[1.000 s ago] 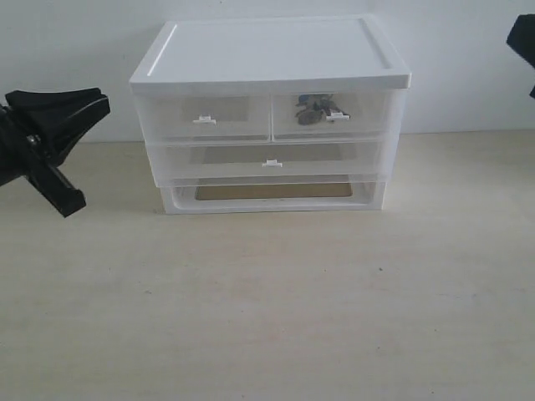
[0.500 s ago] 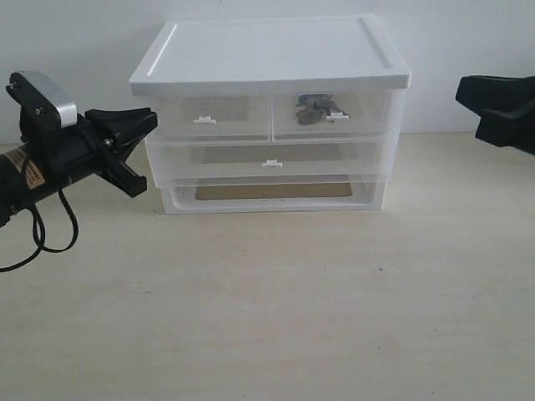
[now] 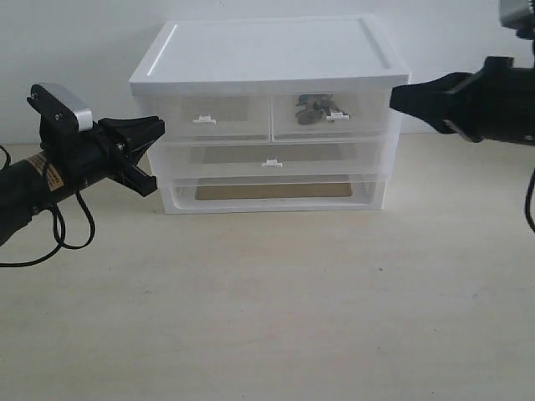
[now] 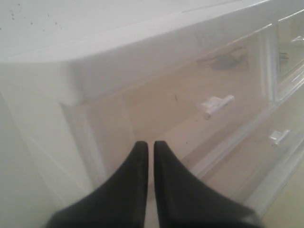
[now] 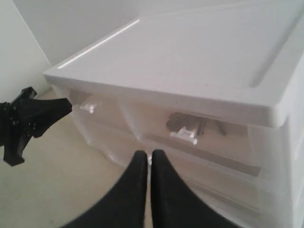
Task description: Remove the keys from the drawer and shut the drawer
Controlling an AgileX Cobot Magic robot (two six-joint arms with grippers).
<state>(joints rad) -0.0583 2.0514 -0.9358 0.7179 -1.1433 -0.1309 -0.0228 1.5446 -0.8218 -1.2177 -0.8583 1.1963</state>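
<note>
The keys (image 3: pixel 313 109) lie inside the drawer (image 3: pixel 368 117), the top right one of a white cabinet (image 3: pixel 267 50). It is pushed in, and they show dark through its translucent front. In the right wrist view the keys (image 5: pixel 190 122) sit behind the drawer's tab handle (image 5: pixel 183 135). My right gripper (image 3: pixel 394 96) is shut and empty, its tip beside the cabinet's upper right corner. My left gripper (image 3: pixel 157 125) is also shut and empty, close to the cabinet's left side. The fingertips nearly touch in both wrist views, at the left gripper (image 4: pixel 150 144) and the right gripper (image 5: pixel 149 153).
The twin top left drawer (image 3: pixel 205 117), a full-width drawer (image 3: pixel 272 159) and an open bottom slot (image 3: pixel 272 192) make up the cabinet's front. It stands on a pale wooden table (image 3: pixel 267 317) against a white wall. A black cable (image 3: pixel 50 242) hangs from the left arm.
Both arms have moved inward toward the cabinet. The right gripper came in from the frame's right edge to the cabinet's upper right corner. The left gripper neared the left side.
</note>
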